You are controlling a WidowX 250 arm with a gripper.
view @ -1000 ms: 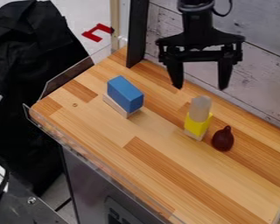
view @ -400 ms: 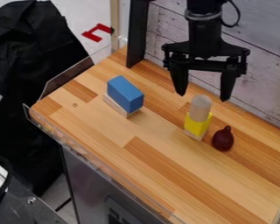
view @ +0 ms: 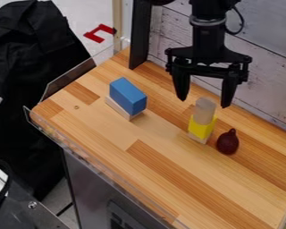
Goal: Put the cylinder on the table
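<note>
The gripper is opened, nothing grasped. Right of frame centre, the cylinder is seen upright, mostly below the fingertips.

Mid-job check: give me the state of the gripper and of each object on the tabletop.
Gripper: open, holding nothing
Cylinder: upright on the yellow block, not yet on the table
Yellow block: stacked on a pale base, under the cylinder
Blue block: resting on a pale block
Dark red pear-shaped object: standing, narrow end up

Pale plank wall, black cloth
</note>
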